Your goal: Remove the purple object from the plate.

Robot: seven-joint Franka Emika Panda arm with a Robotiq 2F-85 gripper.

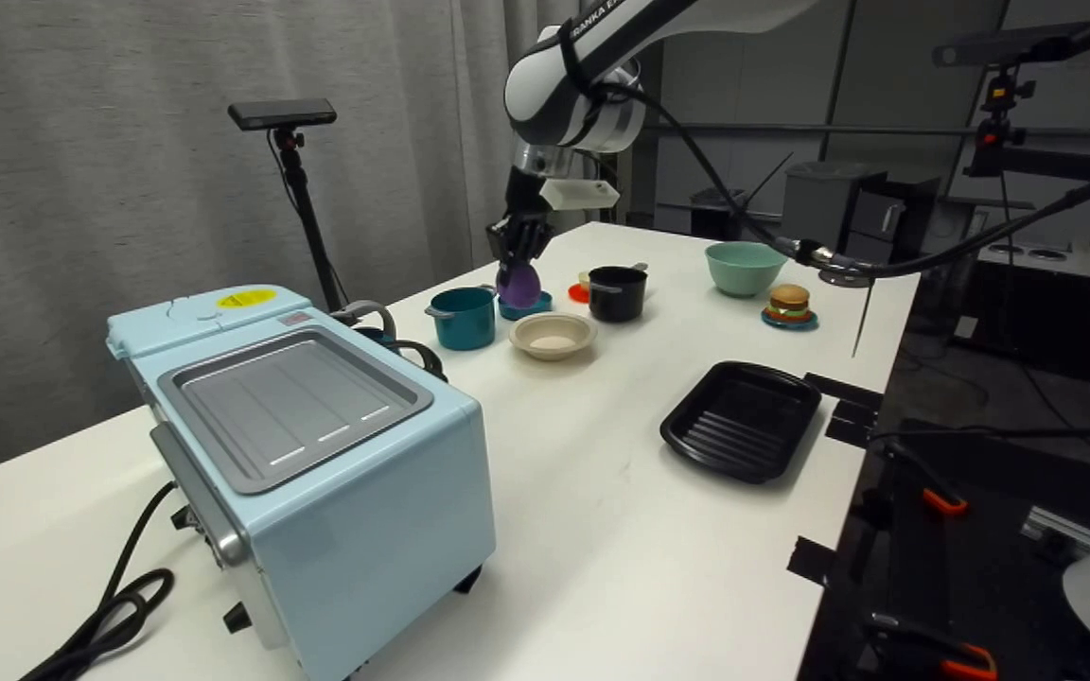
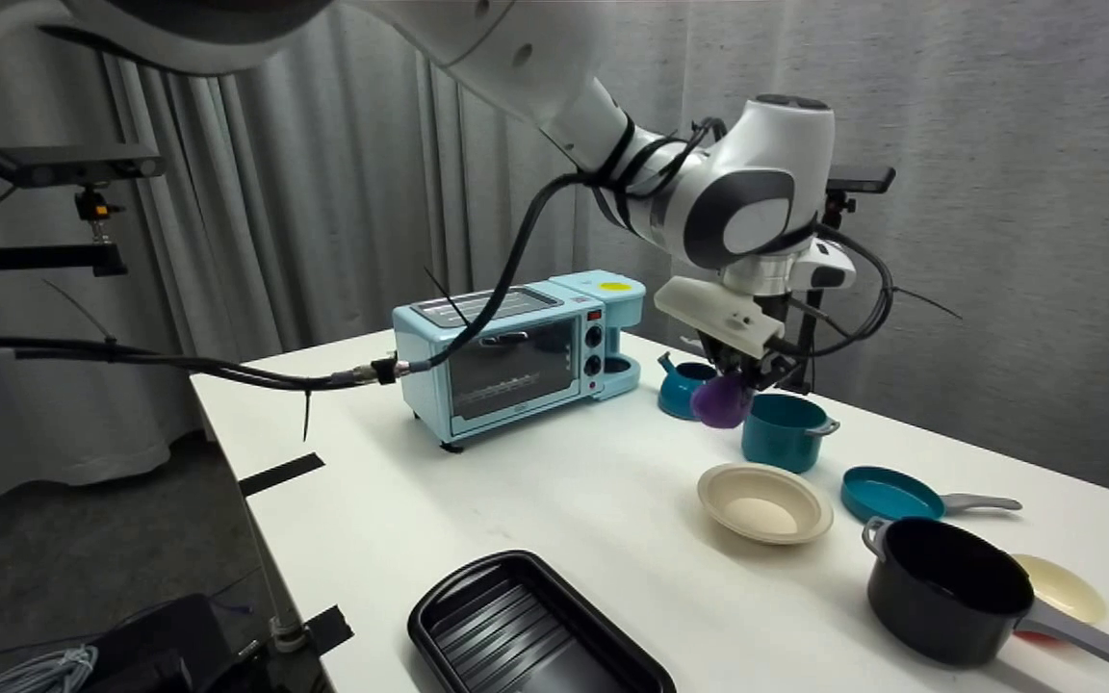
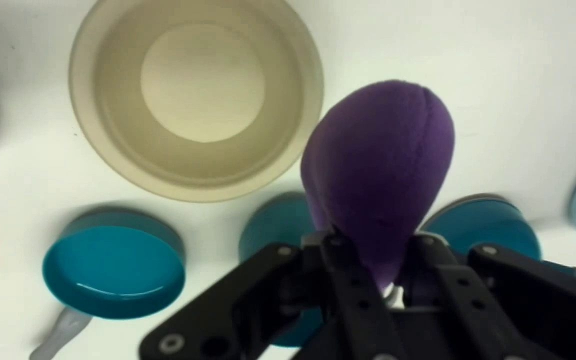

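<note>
The purple object (image 1: pixel 518 287) is a rounded lump, wide at its free end and narrow where it is held. It also shows in an exterior view (image 2: pixel 720 401) and large in the wrist view (image 3: pixel 380 155). My gripper (image 3: pixel 375 250) is shut on its narrow end and holds it up above the table. The plate (image 1: pixel 553 340) is a round cream dish with a raised rim, standing on the table with nothing in it. It also shows in an exterior view (image 2: pixel 764 505) and in the wrist view (image 3: pixel 203 85), up and left of the purple object.
A teal pot (image 2: pixel 786 433), a teal kettle (image 2: pixel 680 390) and a teal pan (image 2: pixel 891 494) stand near the gripper. A black pot (image 2: pixel 944 587) partly covers a pale yellow dish (image 2: pixel 1060 589). A blue toaster oven (image 1: pixel 375 501), black tray (image 1: pixel 742 426), mint bowl (image 1: pixel 744 269) and toy burger (image 1: pixel 788 301) also stand there.
</note>
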